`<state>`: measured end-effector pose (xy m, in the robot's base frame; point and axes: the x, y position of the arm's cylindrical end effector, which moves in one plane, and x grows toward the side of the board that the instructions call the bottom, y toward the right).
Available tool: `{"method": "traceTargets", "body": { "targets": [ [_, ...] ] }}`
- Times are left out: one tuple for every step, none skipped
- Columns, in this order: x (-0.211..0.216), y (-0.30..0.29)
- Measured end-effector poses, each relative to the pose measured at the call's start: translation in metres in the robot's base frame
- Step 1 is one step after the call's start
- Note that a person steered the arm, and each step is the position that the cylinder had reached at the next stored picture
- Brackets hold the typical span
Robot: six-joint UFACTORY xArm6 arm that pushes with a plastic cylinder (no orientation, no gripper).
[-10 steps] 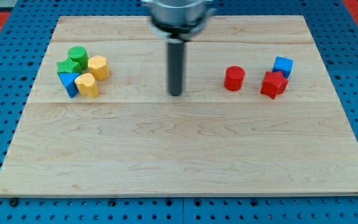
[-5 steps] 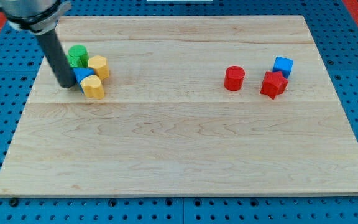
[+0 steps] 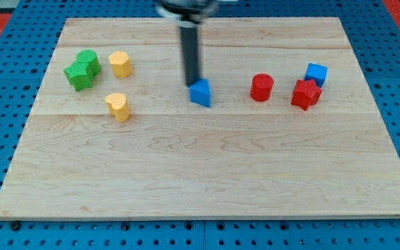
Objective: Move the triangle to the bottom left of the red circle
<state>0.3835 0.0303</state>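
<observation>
The blue triangle [image 3: 201,93] lies near the middle of the wooden board, left of the red circle [image 3: 261,87]. My tip [image 3: 193,84] stands right against the triangle's upper left corner. The rod rises from there toward the view's top. The triangle is about level with the red circle, a little lower, with a gap between them.
A red star-shaped block [image 3: 305,94] and a blue cube [image 3: 316,73] sit right of the red circle. At the left are two green blocks [image 3: 82,68] touching each other and two yellow blocks, one upper [image 3: 120,63] and one lower [image 3: 117,106].
My tip swept from the left cluster to the right, pushing the blue triangle to the board's middle. The two yellow blocks were knocked apart; the green blocks are now in view.
</observation>
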Motion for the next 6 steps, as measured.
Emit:
{"method": "traceTargets", "body": {
  "targets": [
    [0.002,-0.026],
    [0.026,-0.047],
    [0.047,0.015],
    [0.049,0.051],
    [0.1,-0.046],
    [0.118,-0.181]
  ]
}}
